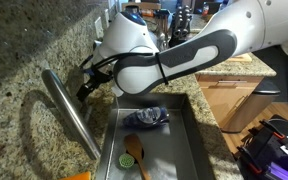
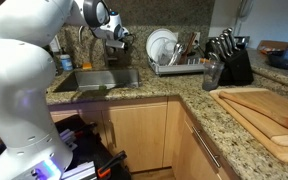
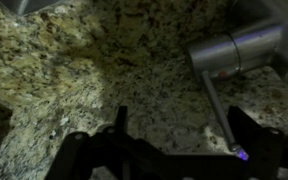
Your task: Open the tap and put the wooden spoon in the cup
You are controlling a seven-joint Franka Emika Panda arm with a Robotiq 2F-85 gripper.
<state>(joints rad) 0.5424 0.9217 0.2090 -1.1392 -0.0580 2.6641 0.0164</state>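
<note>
Tap [image 1: 69,112] slants along the granite edge of the sink [image 1: 187,140], its slim lever [image 3: 220,108] just beside one finger of our gripper [image 3: 176,132], jaws spread wide over bare counter [image 3: 104,60], while the wooden spoon [image 1: 136,152] lies flat in the basin.

The sink [image 1: 197,128] is looked down into from close above in an exterior view. From farther off across the kitchen, the sink [image 2: 96,80] is seen sideways. The counter [image 3: 74,70] is faced closely from above by the wrist view. The tap [image 3: 234,50] is shared with an exterior view, the tap [image 1: 69,110] slanting there.
</note>
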